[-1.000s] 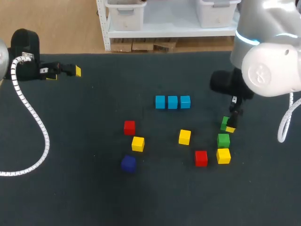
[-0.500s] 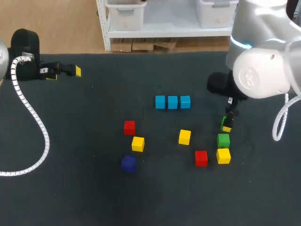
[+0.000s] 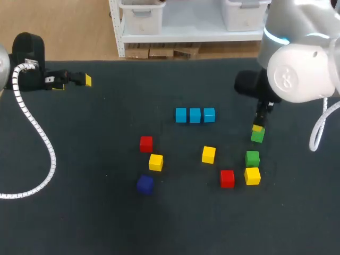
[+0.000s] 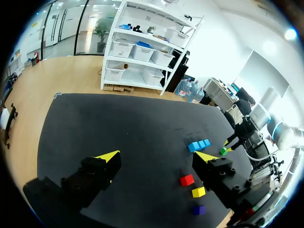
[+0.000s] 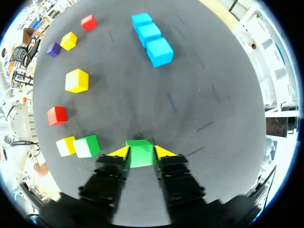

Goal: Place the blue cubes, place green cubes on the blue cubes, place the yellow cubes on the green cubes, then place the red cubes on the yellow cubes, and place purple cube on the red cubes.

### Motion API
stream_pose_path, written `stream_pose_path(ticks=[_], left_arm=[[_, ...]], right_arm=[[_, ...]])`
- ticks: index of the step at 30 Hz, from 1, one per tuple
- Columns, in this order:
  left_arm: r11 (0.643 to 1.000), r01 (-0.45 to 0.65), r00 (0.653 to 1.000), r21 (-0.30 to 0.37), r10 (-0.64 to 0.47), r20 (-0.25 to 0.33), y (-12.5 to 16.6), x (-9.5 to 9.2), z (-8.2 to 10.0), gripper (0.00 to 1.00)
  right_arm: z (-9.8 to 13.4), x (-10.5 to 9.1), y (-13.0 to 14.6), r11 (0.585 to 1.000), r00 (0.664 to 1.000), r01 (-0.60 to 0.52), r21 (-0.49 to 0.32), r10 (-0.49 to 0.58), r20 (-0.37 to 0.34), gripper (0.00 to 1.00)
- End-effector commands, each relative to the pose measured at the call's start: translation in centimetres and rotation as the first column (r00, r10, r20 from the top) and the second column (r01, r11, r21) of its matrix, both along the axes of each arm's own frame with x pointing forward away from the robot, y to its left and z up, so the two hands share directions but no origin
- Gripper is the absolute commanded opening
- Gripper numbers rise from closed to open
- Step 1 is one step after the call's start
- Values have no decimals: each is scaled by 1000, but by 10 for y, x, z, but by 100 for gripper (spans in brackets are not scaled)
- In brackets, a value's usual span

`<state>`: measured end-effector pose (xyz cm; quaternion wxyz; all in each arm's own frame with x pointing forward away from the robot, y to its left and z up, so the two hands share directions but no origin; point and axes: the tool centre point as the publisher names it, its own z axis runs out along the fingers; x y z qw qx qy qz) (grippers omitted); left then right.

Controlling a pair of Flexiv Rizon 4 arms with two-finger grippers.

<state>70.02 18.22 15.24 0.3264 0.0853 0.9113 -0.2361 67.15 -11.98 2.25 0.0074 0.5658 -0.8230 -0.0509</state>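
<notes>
The head camera looks steeply down on the table (image 3: 95,212) from above and behind, with the row of blue cubes (image 3: 195,115) near mid-view. The left wrist camera sits far from that row, facing it low across the table. The right wrist camera hangs close above, looking down past the right end effector (image 5: 141,153). All three views share the row.

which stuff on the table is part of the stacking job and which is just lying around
Job: row of three blue cubes; green cube in the right gripper; second green cube; three yellow cubes; two red cubes; purple cube.
Lying about: nothing.
</notes>
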Motion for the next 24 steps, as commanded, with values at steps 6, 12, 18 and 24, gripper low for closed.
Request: stream_pose_path(ticks=[6, 12, 18, 24], left_arm=[[1000, 7, 1000, -9, -7, 6, 2, 0, -1, 100], [1000, 7, 1000, -9, -7, 6, 2, 0, -1, 100], [1000, 7, 1000, -9, -7, 6, 2, 0, -1, 100], [1000, 7, 1000, -9, -7, 6, 2, 0, -1, 100]], right_arm=[[10, 3, 0, 1000, 1000, -10, -20, 9, -19, 29], [4, -2, -4, 1000, 999, 10, -26, -11, -39, 100], [-4, -9, -3, 999, 998, -17, -29, 15, -62, 100], [-11, -16, -6, 996, 993, -86, -30, 83, -85, 100]])
